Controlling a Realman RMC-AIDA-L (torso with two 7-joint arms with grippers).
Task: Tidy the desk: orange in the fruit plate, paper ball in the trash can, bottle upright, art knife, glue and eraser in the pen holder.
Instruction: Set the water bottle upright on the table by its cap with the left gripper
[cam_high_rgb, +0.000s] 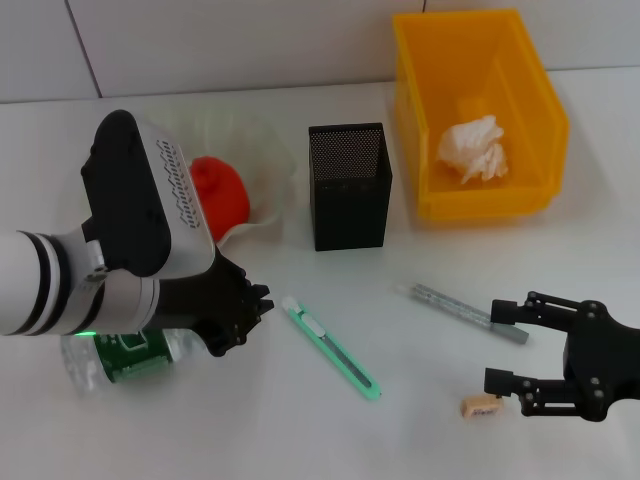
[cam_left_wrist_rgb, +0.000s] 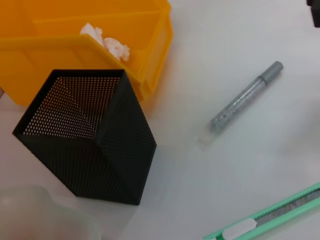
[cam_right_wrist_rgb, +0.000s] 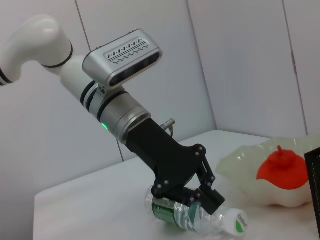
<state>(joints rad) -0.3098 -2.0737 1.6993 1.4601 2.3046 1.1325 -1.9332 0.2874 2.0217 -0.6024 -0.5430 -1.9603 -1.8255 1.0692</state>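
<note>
Bottle (cam_right_wrist_rgb: 197, 216) on its side, cap close to left gripper's (cam_right_wrist_rgb: 197, 192) fingers.

In the head view the left arm covers most of the bottle (cam_high_rgb: 125, 358) near the desk's front left corner and part of the orange (cam_high_rgb: 222, 192) in the fruit plate (cam_high_rgb: 270, 160). The trash can (cam_high_rgb: 478, 110) is wholly in view at the far edge. The eraser (cam_high_rgb: 480, 407) is partly hidden by the right gripper (cam_high_rgb: 506, 347).
</note>
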